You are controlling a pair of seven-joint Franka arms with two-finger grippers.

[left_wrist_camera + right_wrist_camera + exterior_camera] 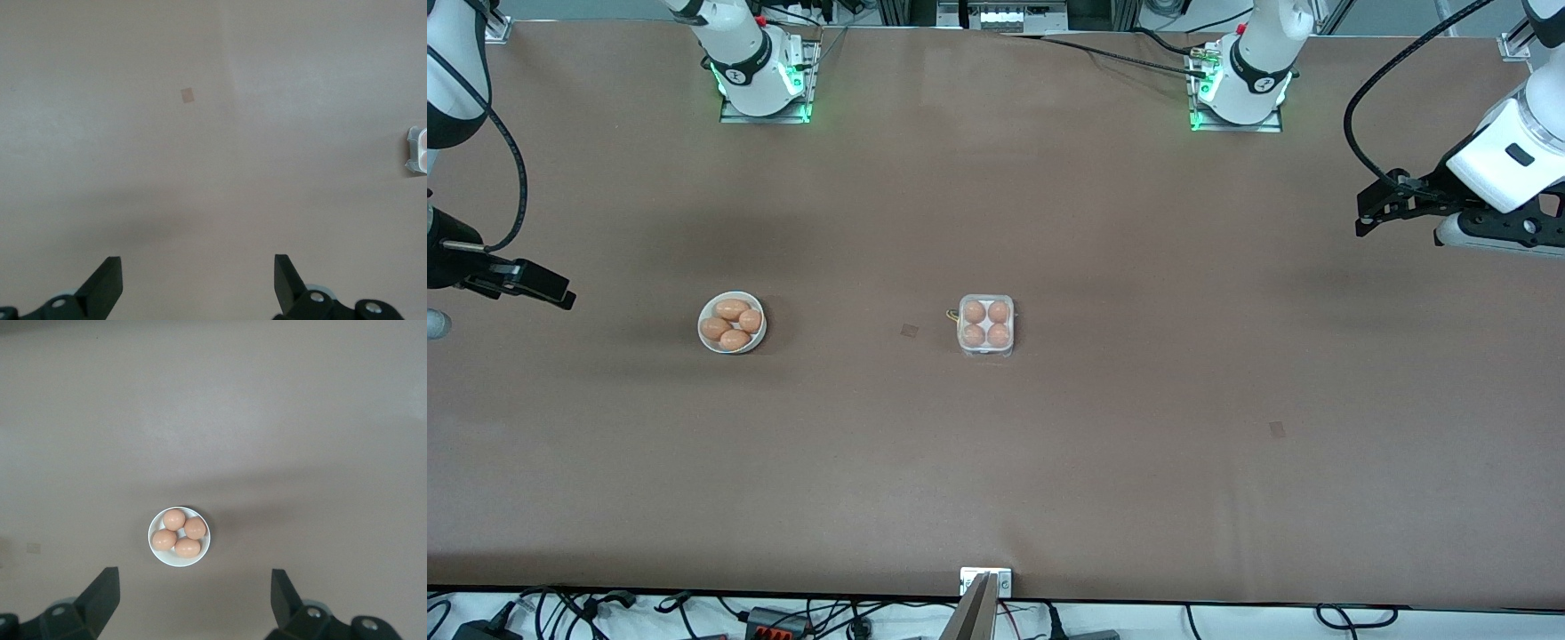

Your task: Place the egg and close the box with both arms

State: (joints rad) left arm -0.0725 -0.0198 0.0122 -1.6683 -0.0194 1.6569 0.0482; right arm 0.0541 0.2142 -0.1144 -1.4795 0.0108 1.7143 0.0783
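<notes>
A brown matte table (996,462) spans the view, with cables along its near edge. The small square clear-plastic egg box (985,325) sits mid-table, lid closed over four brown eggs (986,324). A round white bowl (732,322) of four eggs lies toward the right arm's end. The left gripper (1371,213) and right gripper (551,292) hover above the table ends, fingers apart, empty.

- only two things sit on the table (1049,462): the bowl (732,323) of eggs and the box (985,325), well apart
- wide bare gap between them
- both grippers hang over the table ends, nowhere near either
</notes>
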